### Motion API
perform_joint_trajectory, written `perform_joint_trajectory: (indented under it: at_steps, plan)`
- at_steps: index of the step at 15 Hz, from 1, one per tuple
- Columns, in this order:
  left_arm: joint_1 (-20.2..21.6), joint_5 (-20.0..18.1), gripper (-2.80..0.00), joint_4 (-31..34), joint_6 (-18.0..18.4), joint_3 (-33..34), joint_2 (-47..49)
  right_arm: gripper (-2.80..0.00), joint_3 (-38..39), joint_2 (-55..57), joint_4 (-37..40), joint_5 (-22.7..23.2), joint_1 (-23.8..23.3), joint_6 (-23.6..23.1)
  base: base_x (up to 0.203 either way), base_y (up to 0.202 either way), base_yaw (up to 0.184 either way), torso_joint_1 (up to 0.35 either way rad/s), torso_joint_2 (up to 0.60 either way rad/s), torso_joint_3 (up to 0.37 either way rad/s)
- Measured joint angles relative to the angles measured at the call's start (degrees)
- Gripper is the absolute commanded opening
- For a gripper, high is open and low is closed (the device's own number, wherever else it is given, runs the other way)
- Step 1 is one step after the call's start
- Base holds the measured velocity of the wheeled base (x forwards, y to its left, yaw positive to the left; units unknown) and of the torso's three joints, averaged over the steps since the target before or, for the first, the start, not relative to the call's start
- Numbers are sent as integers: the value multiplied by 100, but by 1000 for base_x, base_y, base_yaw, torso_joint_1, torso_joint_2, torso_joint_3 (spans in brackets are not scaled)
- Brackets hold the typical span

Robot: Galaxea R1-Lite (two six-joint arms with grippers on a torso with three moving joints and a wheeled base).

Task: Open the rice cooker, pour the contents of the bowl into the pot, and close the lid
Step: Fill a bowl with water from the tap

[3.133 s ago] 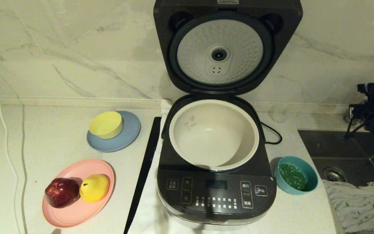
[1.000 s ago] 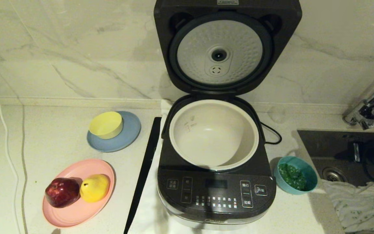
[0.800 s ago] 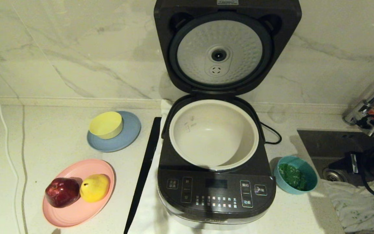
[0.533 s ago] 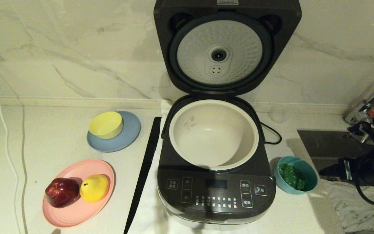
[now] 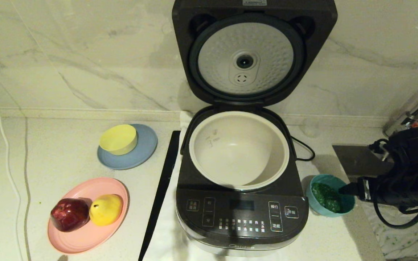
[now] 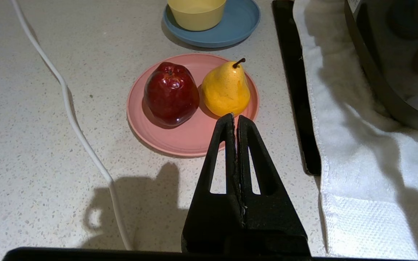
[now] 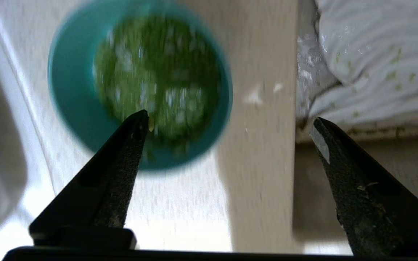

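Note:
The rice cooker [image 5: 241,214] stands mid-counter with its lid [image 5: 245,58] raised upright against the wall. The cream pot [image 5: 209,145] inside looks bare. The teal bowl [image 5: 312,204] sits just right of the cooker's front, holding the green contents [image 5: 325,195]. My right gripper [image 5: 347,189] reaches in from the right, low over the bowl's right rim. In the right wrist view that gripper [image 7: 229,117] is open wide, one finger over the bowl [image 7: 71,94] and its contents [image 7: 158,72], nothing held. My left gripper [image 6: 235,116] is shut and empty, hovering near the pink plate.
A pink plate [image 5: 85,235] carries a red apple [image 5: 69,214] and a yellow pear [image 5: 105,209]. A yellow bowl [image 5: 118,139] rests on a blue plate [image 5: 143,154]. A black strip [image 5: 162,188] lies left of the cooker. Sink [image 5: 357,159] and crumpled cloth [image 5: 405,239] lie at right.
The right arm has swung down from the back right, past the sink, to the bowl's right rim. Its jaws have spread wider. Cooker and bowl have not moved.

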Motion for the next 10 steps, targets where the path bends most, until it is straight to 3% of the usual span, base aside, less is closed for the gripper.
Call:
perform_joint_trajectory:
  at_steps: [10]
  plan:
    - [0,4,-280,0,1,0,0,0,-470,566,-121,1,-123,120,0,0,0,0,0,0]
